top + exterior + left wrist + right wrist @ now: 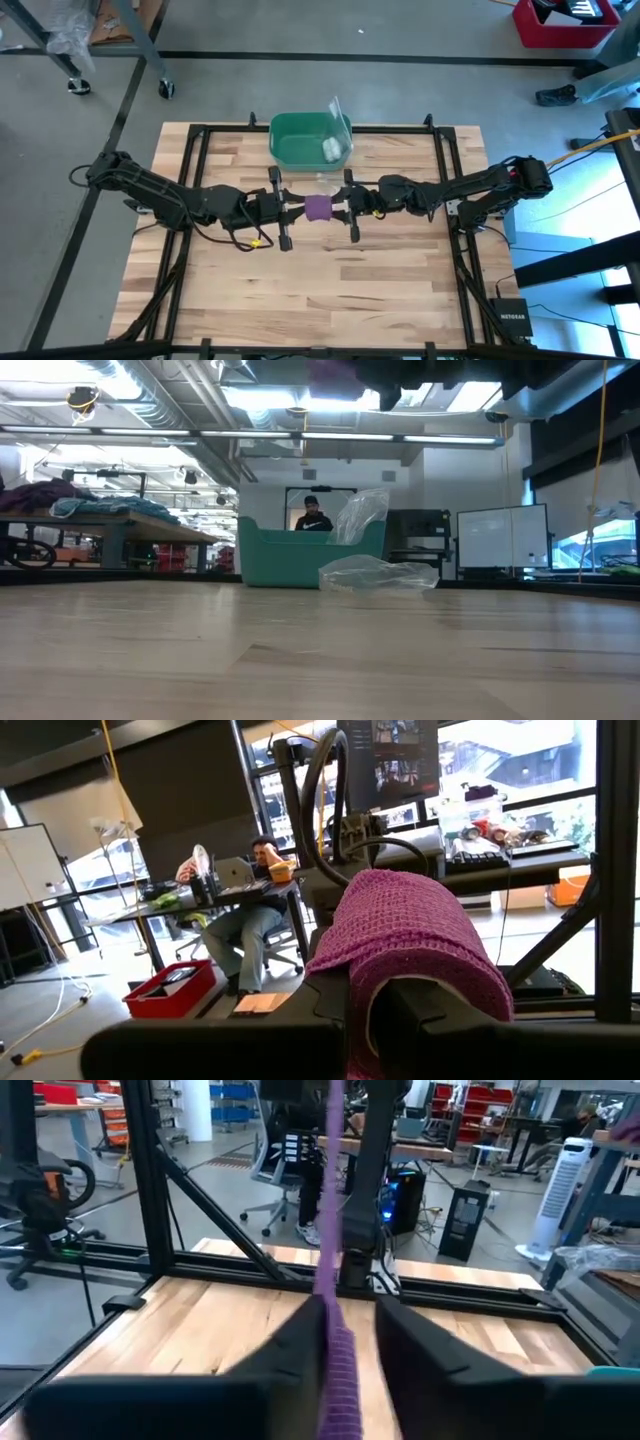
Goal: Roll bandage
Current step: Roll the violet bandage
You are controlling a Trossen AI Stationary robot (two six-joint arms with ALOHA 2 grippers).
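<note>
Bare plank tabletop (300, 280) under both pincers, the left (292, 209) clamping purple bandage (318, 207), the right closing on it.

The only readable text is "NETGEAR", printed in white on a small black box (513, 318) that sits on the table's near right corner in the high view. Nothing else in any view is legible.

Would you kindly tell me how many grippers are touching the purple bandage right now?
2: the left gripper holds the bandage roll from one side above mid-table; the right gripper is closing on its strip opposite.
</note>
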